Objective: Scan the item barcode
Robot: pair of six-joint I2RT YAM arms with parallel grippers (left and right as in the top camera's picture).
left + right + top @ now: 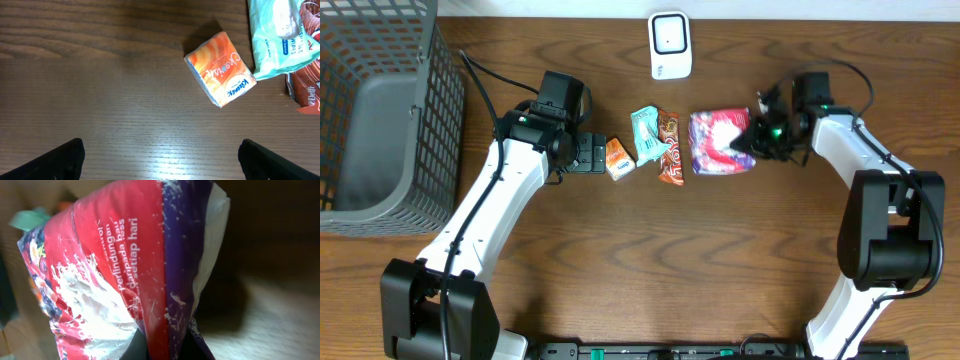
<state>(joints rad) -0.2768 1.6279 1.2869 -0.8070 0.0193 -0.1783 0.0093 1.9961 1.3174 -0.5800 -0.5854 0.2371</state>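
Pouch [718, 142], red-purple, seemingly pinched by right claw [746, 143].

A dark brown wooden surface [650, 260] fills nearly the whole overhead view, its grain running from left to right in fine, close lines. Along the far edge a narrow pale strip [520, 8] shows beyond the wood; whether it is wall or floor cannot be told. A grey plastic basket [380, 120] with a solid grey bottom stands at the far left, over the surface's edge. Light falls from above: in the left wrist view a soft whitish sheen lies on the grain [165, 145], and in the right wrist view the wood [270, 310] is blurred, warm brown, with deep shadow farther back.
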